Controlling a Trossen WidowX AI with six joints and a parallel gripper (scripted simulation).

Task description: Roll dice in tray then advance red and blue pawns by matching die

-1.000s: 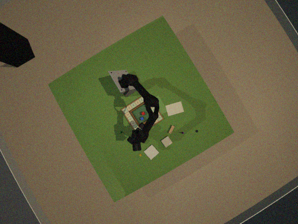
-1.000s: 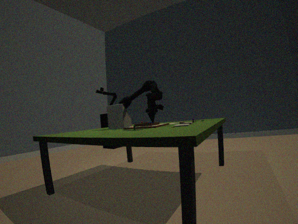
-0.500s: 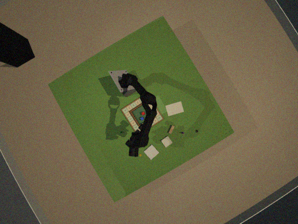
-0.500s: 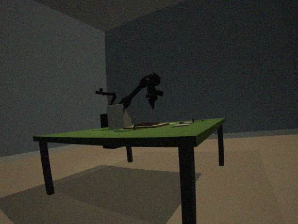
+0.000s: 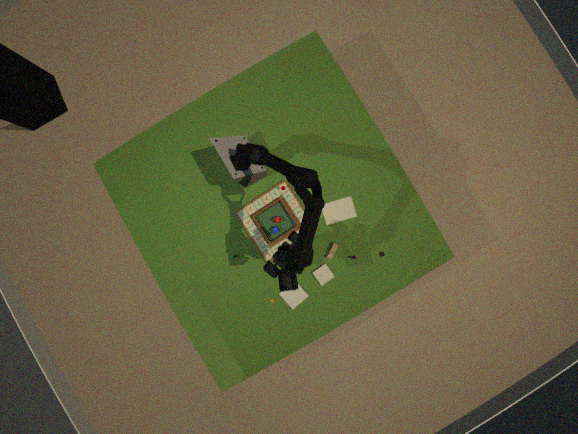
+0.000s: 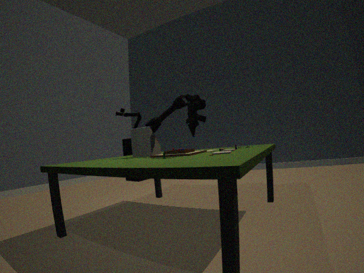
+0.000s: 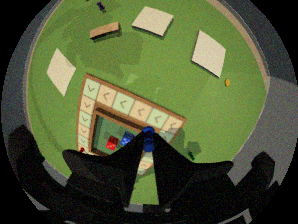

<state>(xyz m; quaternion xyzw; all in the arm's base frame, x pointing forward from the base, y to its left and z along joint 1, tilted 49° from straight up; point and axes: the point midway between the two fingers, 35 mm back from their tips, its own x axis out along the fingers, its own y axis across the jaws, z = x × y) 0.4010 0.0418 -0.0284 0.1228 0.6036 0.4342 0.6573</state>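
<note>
The black parallel-jaw gripper (image 7: 148,141) pinches the small blue pawn (image 7: 148,137), lifted above the square arrow-marked board (image 7: 123,104) mid-surface, so it can be advanced.
</note>
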